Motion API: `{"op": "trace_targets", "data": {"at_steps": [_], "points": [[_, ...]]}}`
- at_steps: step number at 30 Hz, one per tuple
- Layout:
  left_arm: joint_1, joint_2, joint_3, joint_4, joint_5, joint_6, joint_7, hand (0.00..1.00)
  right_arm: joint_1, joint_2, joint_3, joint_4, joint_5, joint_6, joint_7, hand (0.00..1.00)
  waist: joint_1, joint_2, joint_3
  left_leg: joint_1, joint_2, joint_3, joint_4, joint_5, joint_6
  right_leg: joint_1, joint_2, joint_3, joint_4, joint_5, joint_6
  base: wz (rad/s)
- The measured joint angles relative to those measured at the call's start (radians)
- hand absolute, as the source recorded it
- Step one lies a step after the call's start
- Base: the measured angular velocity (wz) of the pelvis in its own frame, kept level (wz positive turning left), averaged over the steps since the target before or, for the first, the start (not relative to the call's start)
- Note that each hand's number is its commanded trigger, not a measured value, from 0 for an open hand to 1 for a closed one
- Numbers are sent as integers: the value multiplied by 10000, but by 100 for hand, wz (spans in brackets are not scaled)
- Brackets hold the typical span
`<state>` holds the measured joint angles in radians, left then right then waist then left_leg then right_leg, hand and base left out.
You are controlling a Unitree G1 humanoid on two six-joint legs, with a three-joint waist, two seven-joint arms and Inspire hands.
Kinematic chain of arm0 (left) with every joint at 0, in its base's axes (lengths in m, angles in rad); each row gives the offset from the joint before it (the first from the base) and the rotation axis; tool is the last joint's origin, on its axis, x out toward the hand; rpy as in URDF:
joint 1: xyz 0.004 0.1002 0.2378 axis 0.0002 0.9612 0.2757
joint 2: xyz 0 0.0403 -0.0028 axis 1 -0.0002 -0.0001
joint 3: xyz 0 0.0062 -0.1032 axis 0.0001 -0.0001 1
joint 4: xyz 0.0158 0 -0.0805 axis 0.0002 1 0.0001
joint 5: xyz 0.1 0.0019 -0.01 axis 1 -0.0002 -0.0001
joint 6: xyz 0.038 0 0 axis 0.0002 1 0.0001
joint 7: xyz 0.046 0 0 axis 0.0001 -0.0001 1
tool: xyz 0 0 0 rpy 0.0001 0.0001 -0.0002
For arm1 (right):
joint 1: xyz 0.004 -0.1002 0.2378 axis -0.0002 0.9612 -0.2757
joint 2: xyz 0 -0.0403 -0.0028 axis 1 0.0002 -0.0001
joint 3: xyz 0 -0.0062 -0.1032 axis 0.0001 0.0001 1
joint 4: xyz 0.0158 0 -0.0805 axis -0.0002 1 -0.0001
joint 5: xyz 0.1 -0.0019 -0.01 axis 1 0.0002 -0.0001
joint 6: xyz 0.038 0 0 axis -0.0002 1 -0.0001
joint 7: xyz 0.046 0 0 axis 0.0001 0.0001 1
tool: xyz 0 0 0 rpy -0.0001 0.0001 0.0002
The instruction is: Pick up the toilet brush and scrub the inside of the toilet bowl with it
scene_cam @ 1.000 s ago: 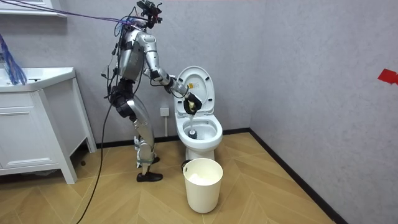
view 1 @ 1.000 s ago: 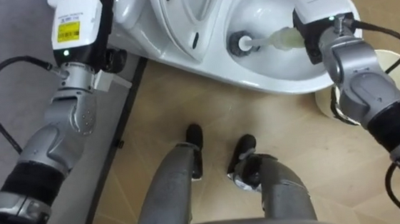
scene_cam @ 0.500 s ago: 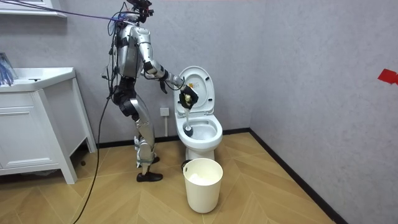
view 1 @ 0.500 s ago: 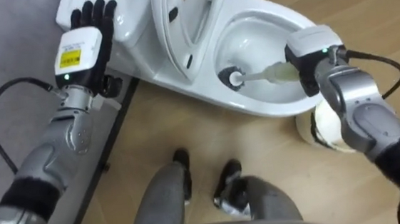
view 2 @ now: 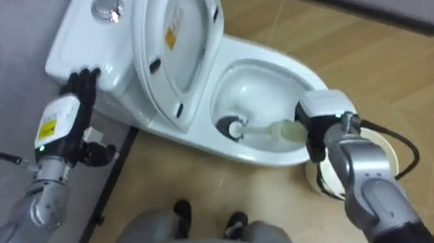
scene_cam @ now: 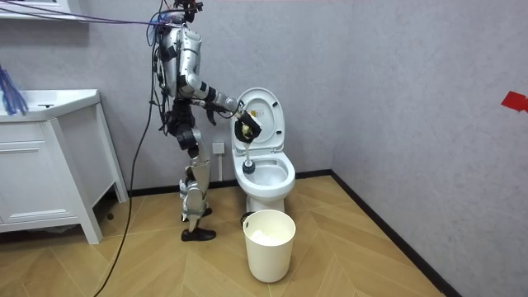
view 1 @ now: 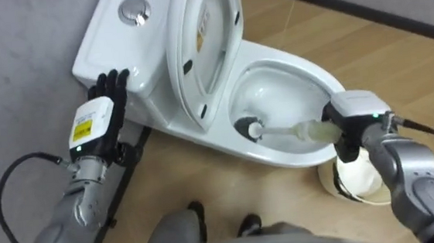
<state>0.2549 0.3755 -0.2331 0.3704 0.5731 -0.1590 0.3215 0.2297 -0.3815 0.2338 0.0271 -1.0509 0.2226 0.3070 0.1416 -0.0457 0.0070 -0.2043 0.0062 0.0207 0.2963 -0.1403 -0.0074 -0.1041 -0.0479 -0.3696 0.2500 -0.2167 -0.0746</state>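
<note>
A white toilet (view 1: pixel 203 142) stands with its lid raised against the tank (view 1: pixel 128 27). My right hand (view 1: pixel 354 122) is shut on the pale handle of the toilet brush (view 1: pixel 303 132). The brush's head (view 1: pixel 248 128) lies low inside the bowl, by its near wall. In the right eye view the brush head (view 2: pixel 231 126) sits the same way, with the right hand (view 2: pixel 322 121) over the bowl's rim. My left hand (view 1: pixel 96 115) is open, fingers straight, by the tank's left side. In the room view I stand at the toilet's (scene_cam: pixel 266 177) left side, right hand (scene_cam: pixel 246 128) over the bowl.
A white waste bin (view 1: pixel 357 182) stands on the wooden floor under my right forearm, in front of the toilet (scene_cam: pixel 269 243). A white cabinet (scene_cam: pixel 41 165) stands at the room view's left. A grey wall runs behind the tank.
I have straightened up and the eye view has shifted, showing the tank top. My right hand drew the brush head from the bowl's drain toward its near wall. My left hand stays by the tank.
</note>
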Motion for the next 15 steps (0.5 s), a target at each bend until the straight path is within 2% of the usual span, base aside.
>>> {"op": "trace_targets", "data": {"at_steps": [1, 3, 7, 10, 12, 13, 15], "points": [[160, -51, 53, 36, -98, 2, -6, 0, 128, 93, -102, 1, 9, -72, -47, 100, -5, 0, -13, 124, -15, 1, -43, 0, 0, 130, 4, 16, -74, -8, 14, 0], [906, -235, 378, 56, -597, 104, -100, 0, 581, 353, -435, -1, 355, -154, -167, 100, -9, -23, -53, 509, -33, 6, -245, -1, -1, 529, 36, 57, -316, -21, 34, -7], [1909, -674, 1162, 860, -817, 343, -157, 0, 1123, 705, -1051, 282, 1198, -302, -479, 100, 4, -29, -46, 1029, -13, 43, -486, -41, -39, 991, 100, 114, -501, -19, 35, -3], [2274, -927, 1650, 1304, -918, 523, -175, 0, 1147, 821, -1258, 644, 1566, -544, -793, 100, -11, -14, -32, 1331, 42, 43, -609, -110, -131, 1235, 152, 149, -535, -26, 46, -4], [2508, -1301, 2239, 1528, -1133, 582, -200, 0, 1334, 854, -1585, 711, 2144, -601, -1153, 100, 11, -48, -20, 1464, 47, 69, -639, -169, -126, 1397, 174, 190, -659, -34, 60, 2], [2539, -1380, 2394, 1625, -1150, 597, -199, 0, 1386, 854, -1655, 711, 2344, -604, -1206, 100, 36, -52, -23, 1487, 46, 79, -645, -186, -115, 1420, 175, 209, -663, -39, 67, 0], [2728, -1614, 2889, 1875, -1420, 752, -198, 0, 1551, 889, -2033, 720, 3509, -870, -1412, 100, 0, -61, -25, 1660, 30, 96, -641, -267, -103, 1652, 188, 217, -803, -63, 104, 0]]}}
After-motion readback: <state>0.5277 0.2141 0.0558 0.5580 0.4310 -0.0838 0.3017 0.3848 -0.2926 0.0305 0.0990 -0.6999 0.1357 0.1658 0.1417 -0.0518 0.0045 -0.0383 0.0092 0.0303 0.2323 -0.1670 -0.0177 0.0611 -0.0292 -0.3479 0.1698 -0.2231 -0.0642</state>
